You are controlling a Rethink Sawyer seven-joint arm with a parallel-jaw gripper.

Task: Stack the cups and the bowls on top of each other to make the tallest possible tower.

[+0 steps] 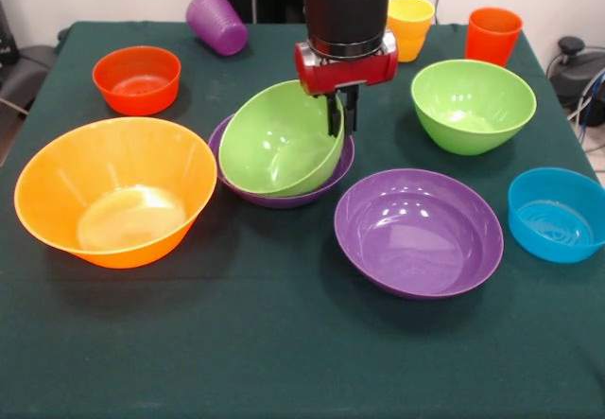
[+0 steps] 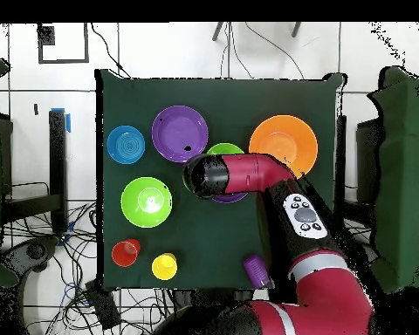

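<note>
Arm [image 2: 283,188]: one, red and black. From overhead I see it rise from the base at the bottom edge, bend at the elbow on the right, then reach left across the table, ending in a black wrist cuff.

Wrist, front view: black cylinder descending vertically from the top edge, red housing beneath it.

Gripper [image 1: 342,114]: points straight down. I make out two dark fingers [image 1: 334,116] under the red housing, set close together, with a green bowl's [image 1: 274,145] rim pinched between them.
</note>
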